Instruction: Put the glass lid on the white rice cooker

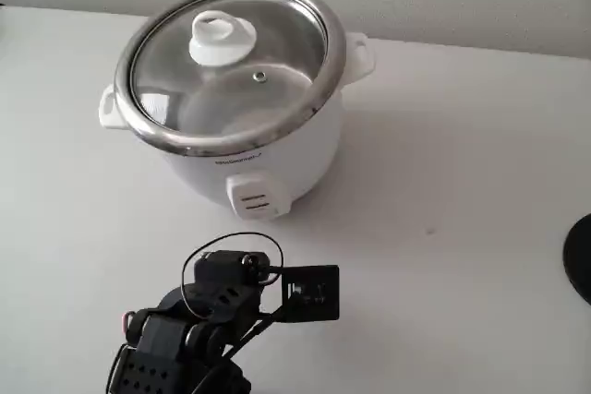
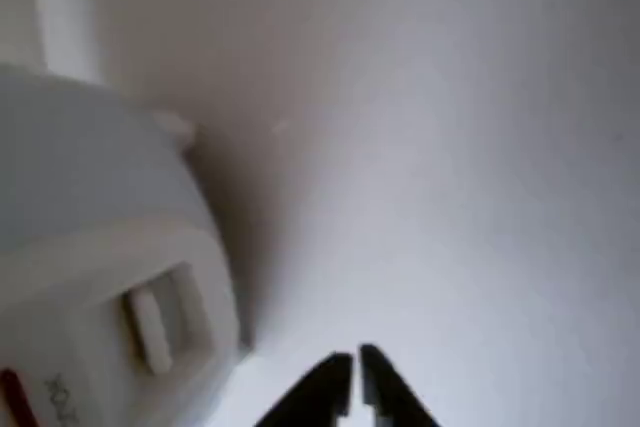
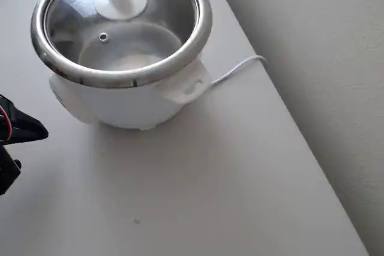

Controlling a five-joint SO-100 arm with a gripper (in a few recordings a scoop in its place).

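Note:
The glass lid (image 1: 226, 66) lies flat on the white rice cooker (image 1: 268, 159), its metal rim seated all round the pot and its white knob (image 1: 220, 37) upright. The overhead view shows the same: lid (image 3: 123, 25) on cooker (image 3: 126, 103). My black arm (image 1: 212, 306) is folded low on the table in front of the cooker's switch panel, clear of it. In the wrist view my gripper (image 2: 356, 384) is shut with nothing between its fingers, and the cooker's front (image 2: 90, 247) and its switch (image 2: 155, 322) sit to its left.
A white power cord (image 3: 237, 69) runs from the cooker's back to the table edge by the wall. A dark round object (image 1: 582, 256) shows at the right edge of the fixed view. Bare white table (image 1: 443, 228) lies to the right of the cooker.

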